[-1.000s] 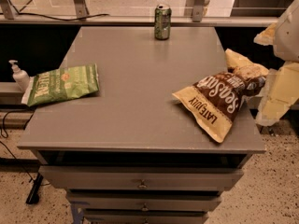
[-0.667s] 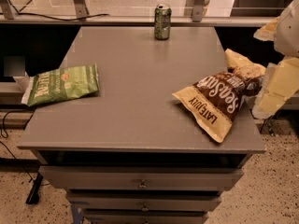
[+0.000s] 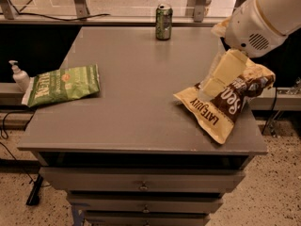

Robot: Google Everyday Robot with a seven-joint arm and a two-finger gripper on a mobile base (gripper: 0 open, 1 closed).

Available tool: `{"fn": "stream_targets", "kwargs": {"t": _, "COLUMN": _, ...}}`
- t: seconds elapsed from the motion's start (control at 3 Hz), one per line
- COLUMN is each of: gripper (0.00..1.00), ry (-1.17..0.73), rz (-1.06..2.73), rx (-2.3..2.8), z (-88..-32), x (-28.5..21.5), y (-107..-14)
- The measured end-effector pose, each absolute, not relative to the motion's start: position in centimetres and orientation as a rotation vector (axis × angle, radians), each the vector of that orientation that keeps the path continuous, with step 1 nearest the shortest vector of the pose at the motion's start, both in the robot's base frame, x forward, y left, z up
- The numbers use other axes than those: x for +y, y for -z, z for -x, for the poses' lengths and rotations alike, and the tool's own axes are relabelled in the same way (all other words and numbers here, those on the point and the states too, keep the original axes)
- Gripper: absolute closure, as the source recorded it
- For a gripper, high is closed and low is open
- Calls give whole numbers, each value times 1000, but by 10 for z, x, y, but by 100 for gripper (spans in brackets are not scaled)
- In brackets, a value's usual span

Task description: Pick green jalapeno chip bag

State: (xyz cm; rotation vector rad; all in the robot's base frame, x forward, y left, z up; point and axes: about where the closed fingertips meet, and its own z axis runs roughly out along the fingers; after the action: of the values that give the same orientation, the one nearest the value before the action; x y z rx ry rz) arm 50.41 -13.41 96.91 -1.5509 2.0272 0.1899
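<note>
The green jalapeno chip bag point(image 3: 63, 84) lies flat at the left edge of the grey table point(image 3: 141, 74), its white end pointing left and sticking out past the edge. My gripper point(image 3: 220, 76), cream-coloured on a white arm, hangs at the right side of the table, just over the brown-and-tan "Late July" bag point(image 3: 221, 109). It is far to the right of the green bag and holds nothing that I can see.
A green drink can point(image 3: 163, 21) stands upright at the table's back edge. A soap pump bottle point(image 3: 19, 76) stands on a ledge just left of the green bag. Drawers point(image 3: 141, 186) sit under the tabletop.
My arm has swung left from beyond the table's right edge to a spot over the brown bag. The bags and the can have not moved.
</note>
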Motion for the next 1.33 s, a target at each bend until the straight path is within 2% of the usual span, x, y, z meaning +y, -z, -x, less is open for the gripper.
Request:
{"fn": "stream_targets", "kwargs": {"t": 0.33, "gripper": 0, "ry": -324, "rz": 1516, "rx": 1913, "z": -510, "x": -59, "y": -968}}
{"fn": "stream_targets", "kwargs": {"t": 1.0, "gripper": 0, "ry": -310, "rz": 1522, "rx": 1901, "z": -513, "x": -57, "y": -971}}
{"fn": "stream_targets", "kwargs": {"t": 1.33, "gripper": 0, "ry": -317, "rz": 1517, "rx": 1867, "z": -526, "x": -28, "y": -956}}
